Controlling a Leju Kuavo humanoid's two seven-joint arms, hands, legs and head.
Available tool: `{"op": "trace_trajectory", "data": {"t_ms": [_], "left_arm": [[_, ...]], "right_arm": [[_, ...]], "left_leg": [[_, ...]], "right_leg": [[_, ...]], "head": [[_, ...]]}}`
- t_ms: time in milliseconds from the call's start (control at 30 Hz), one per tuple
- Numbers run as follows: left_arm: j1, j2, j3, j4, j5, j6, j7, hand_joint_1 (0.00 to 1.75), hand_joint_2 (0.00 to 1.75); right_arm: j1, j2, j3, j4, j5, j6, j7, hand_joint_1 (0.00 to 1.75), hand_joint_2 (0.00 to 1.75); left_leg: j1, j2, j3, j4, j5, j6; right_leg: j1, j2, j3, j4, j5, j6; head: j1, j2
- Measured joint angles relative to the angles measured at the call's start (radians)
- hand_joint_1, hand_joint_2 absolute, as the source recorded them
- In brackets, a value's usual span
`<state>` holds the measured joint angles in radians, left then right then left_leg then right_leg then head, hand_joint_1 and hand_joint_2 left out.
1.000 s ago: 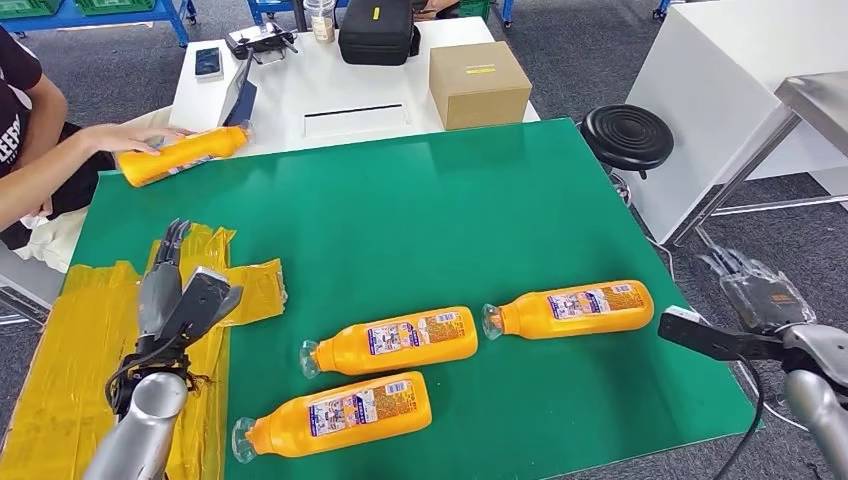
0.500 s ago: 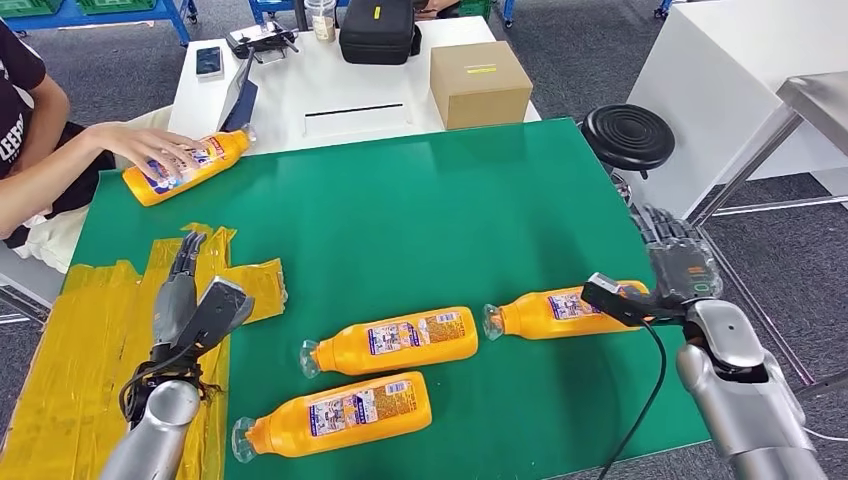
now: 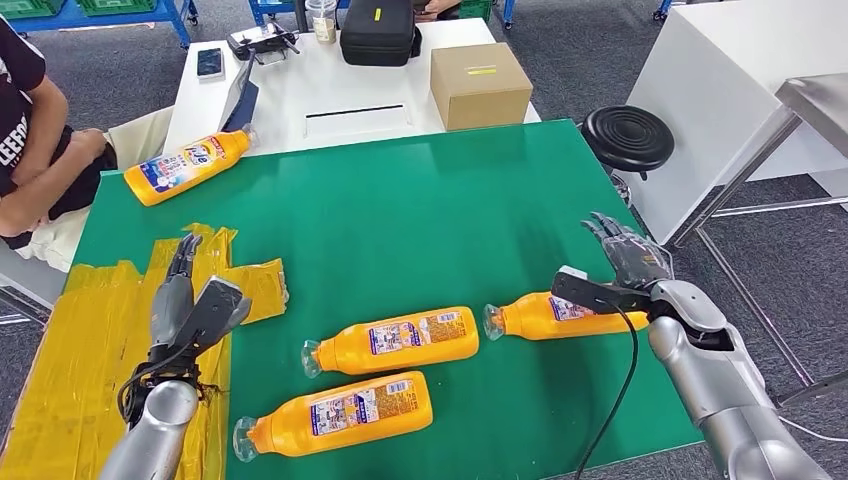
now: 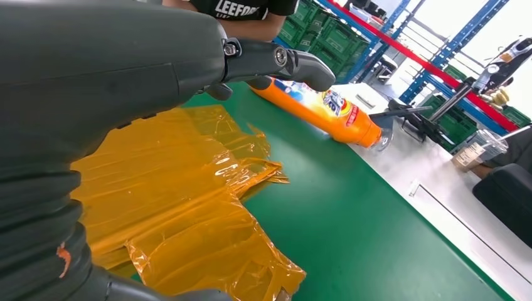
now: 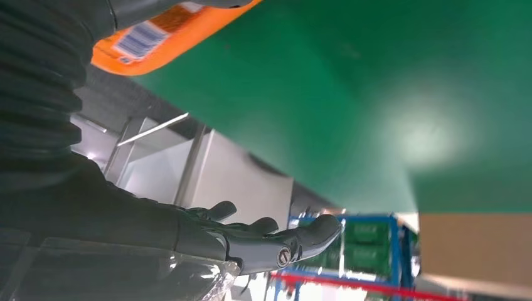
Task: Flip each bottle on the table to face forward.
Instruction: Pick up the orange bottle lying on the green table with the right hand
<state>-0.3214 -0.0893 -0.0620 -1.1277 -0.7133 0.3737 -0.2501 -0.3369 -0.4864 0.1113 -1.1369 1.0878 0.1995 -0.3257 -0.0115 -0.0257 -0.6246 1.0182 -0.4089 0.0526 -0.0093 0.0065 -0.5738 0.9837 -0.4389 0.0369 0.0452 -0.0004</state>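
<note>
Four orange bottles lie on the green table (image 3: 430,200). In the head view, the right hand (image 3: 625,265) sits at the right-centre of the frame with its fingers spread and nothing in them, its wrist-camera bracket over the base end of the right-hand bottle (image 3: 560,313); actual contact cannot be told. The middle bottle (image 3: 392,341) and the near bottle (image 3: 335,414) lie lower centre, well apart from both hands. The left hand (image 3: 190,300), also spread and empty, hovers at lower left above the yellow film (image 3: 90,330). The far bottle (image 3: 187,166) lies at upper left, beside a seated person (image 3: 40,150).
</note>
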Motion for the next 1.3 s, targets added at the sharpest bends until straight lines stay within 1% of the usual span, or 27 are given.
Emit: {"op": "trace_trajectory", "data": {"t_ms": [133, 267, 433, 600, 700, 833, 933, 1000, 1100, 1200, 1300], "left_arm": [[-0.002, 0.000, 0.007, 0.005, 0.004, 0.001, 0.006, 0.00, 1.75], [0.000, 0.000, 0.016, 0.011, 0.010, 0.002, 0.006, 0.00, 1.75], [0.001, 0.000, 0.021, 0.014, 0.010, 0.003, 0.006, 0.00, 1.75], [0.002, 0.000, 0.022, 0.015, 0.010, 0.003, 0.006, 0.00, 1.75], [0.002, 0.000, 0.022, 0.015, 0.010, 0.003, 0.006, 0.00, 1.75], [0.008, 0.000, 0.023, 0.015, 0.009, 0.002, 0.005, 0.00, 1.75], [0.018, -0.004, 0.025, 0.014, 0.002, -0.002, 0.004, 0.00, 1.75], [0.022, -0.008, 0.027, 0.014, -0.001, -0.006, 0.004, 0.00, 1.75], [0.024, -0.012, 0.030, 0.014, -0.002, -0.007, 0.005, 0.00, 1.75], [0.024, -0.013, 0.035, 0.015, -0.002, -0.006, 0.005, 0.00, 1.75], [0.024, -0.013, 0.038, 0.015, -0.001, -0.007, 0.004, 0.00, 1.75]], "right_arm": [[-0.025, -0.017, 0.040, 0.021, -0.069, 0.034, -0.001, 0.00, 1.75], [-0.022, -0.056, 0.060, -0.015, -0.144, 0.051, 0.001, 0.00, 1.75], [-0.021, -0.089, 0.073, -0.051, -0.162, 0.055, 0.002, 0.00, 1.75], [-0.020, -0.098, 0.085, -0.064, -0.164, 0.054, 0.002, 0.00, 1.75], [-0.019, -0.100, 0.086, -0.072, -0.177, 0.021, -0.001, 0.00, 1.75], [-0.009, -0.077, 0.057, -0.143, -0.179, -0.111, 0.011, 0.00, 1.75], [0.002, -0.030, 0.014, -0.238, -0.134, -0.228, 0.062, 0.00, 1.75], [0.014, 0.000, -0.011, -0.297, -0.108, -0.276, 0.091, 0.00, 1.75], [0.037, 0.030, -0.032, -0.362, -0.109, -0.281, 0.111, 0.00, 1.75], [0.062, 0.047, -0.041, -0.393, -0.138, -0.237, 0.109, 0.00, 1.75], [0.080, 0.052, -0.042, -0.404, -0.164, -0.173, 0.092, 0.00, 1.75]], "left_leg": [[0.000, -0.002, 0.001, 0.000, 0.000, 0.001], [-0.001, -0.003, -0.001, 0.000, 0.001, 0.001], [-0.001, -0.003, -0.001, 0.000, 0.000, 0.001], [-0.001, -0.003, -0.001, 0.000, 0.000, 0.001], [-0.001, -0.003, -0.002, 0.000, 0.000, 0.001], [-0.001, -0.003, -0.002, 0.000, 0.001, 0.001], [0.000, -0.003, -0.002, 0.000, 0.001, 0.001], [0.000, -0.003, -0.002, 0.000, 0.001, 0.001], [0.000, -0.003, -0.002, 0.000, 0.000, 0.001], [0.000, -0.003, -0.002, 0.000, 0.000, 0.001], [0.000, -0.003, -0.002, 0.000, 0.000, 0.001]], "right_leg": [[0.000, -0.002, 0.001, 0.000, 0.000, 0.000], [0.000, -0.003, 0.001, 0.000, 0.000, 0.000], [-0.001, -0.003, 0.000, 0.000, 0.000, 0.000], [0.000, -0.003, 0.000, 0.000, 0.000, 0.000], [0.000, -0.003, 0.000, 0.000, 0.000, 0.000], [0.000, -0.003, 0.000, 0.000, 0.000, 0.000], [0.000, -0.003, -0.001, 0.000, 0.000, 0.000], [0.000, -0.003, -0.001, 0.000, 0.000, 0.000], [0.000, -0.003, -0.001, 0.000, 0.000, 0.000], [0.000, -0.003, -0.001, 0.000, 0.000, 0.000], [0.000, -0.003, -0.001, 0.000, 0.000, 0.000]], "head": [[0.000, 0.000], [0.000, 0.000], [0.000, 0.000], [0.000, 0.000], [0.000, 0.000], [0.000, 0.000], [0.000, 0.000], [0.000, 0.000], [0.000, 0.000], [0.000, 0.000], [0.000, 0.000]]}}
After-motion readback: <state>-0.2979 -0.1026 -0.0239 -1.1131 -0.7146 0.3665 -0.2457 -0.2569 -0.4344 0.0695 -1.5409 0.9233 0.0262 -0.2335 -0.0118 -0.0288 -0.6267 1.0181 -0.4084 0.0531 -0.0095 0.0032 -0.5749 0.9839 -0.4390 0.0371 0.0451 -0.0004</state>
